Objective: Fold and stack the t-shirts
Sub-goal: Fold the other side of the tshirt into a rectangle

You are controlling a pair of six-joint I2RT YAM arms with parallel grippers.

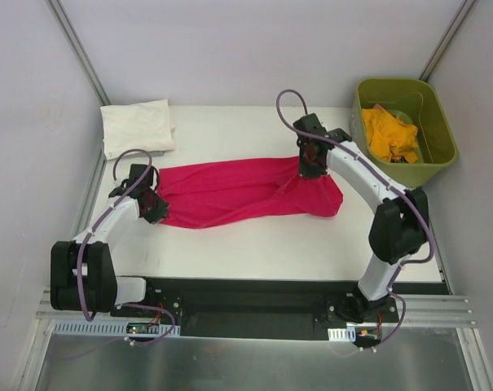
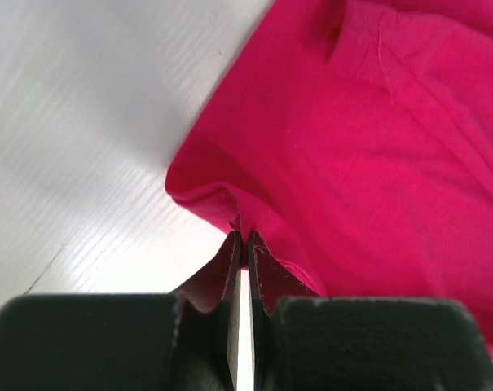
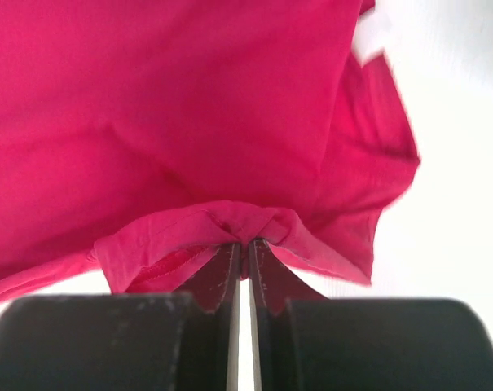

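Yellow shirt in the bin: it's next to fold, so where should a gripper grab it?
Probably pinch a raised crumple near the top of the yellow shirt, coming straight down: it lies bunched, and the walls of the bin block a sideways approach.

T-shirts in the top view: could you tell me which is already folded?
The cream t-shirt at the far left; the red t-shirt lies spread out, the yellow t-shirt crumpled in the bin.
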